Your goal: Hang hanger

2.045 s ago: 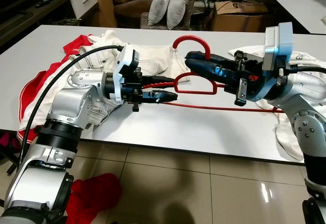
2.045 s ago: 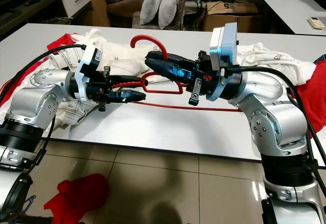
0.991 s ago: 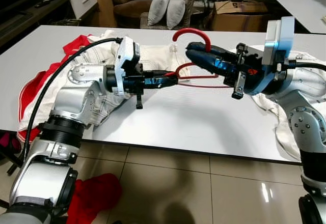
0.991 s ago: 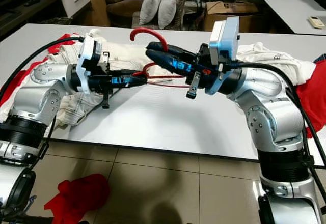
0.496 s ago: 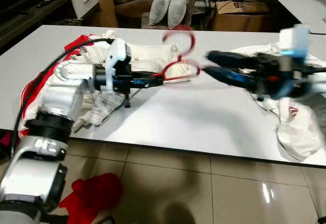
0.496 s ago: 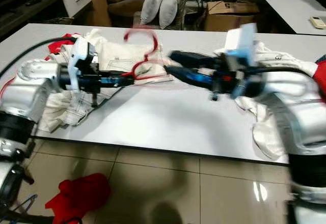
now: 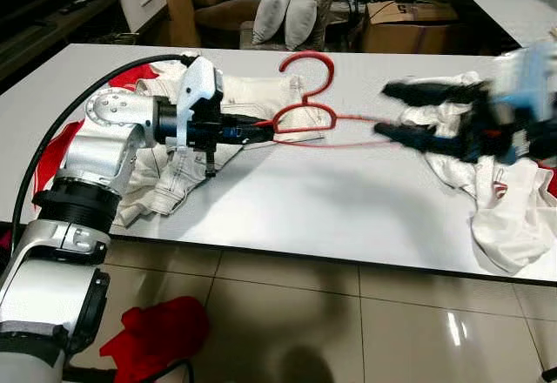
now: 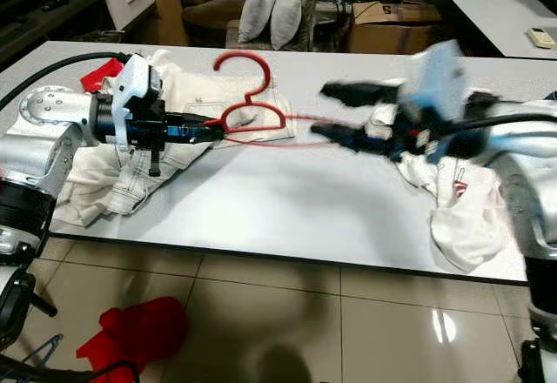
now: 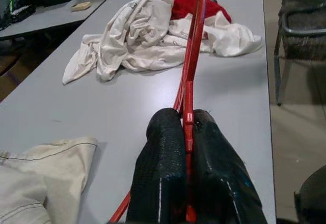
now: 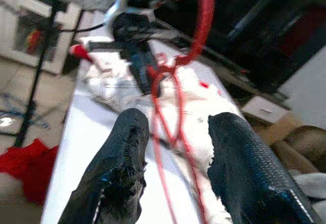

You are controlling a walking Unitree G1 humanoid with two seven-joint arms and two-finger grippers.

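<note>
My left gripper [image 7: 259, 131] is shut on the left arm of a red hanger [image 7: 305, 120], holding it just above the white table [image 7: 287, 209]. The hook [image 7: 309, 63] points up and away from me. In the left wrist view the fingers [image 9: 163, 152] clamp the hanger's thin red bar [image 9: 196, 46]. My right gripper [image 7: 385, 109] is open and blurred, off the hanger's right end, and the bar's tip reaches close to its lower finger. In the right wrist view the hanger [image 10: 196, 25] lies ahead between the spread fingers [image 10: 119, 168].
White garments lie heaped on the table at the left [image 7: 187, 170] and at the right [image 7: 505, 218], with red cloth under the left heap. A red cloth [image 7: 161, 331] lies on the tiled floor. An armchair with grey pillows [image 7: 287, 9] and a cardboard box [image 7: 409, 22] stand beyond the table.
My right gripper has let go of the hanger, opened and drawn back to the right. The left gripper has closed on the hanger and pulled it to the left.
</note>
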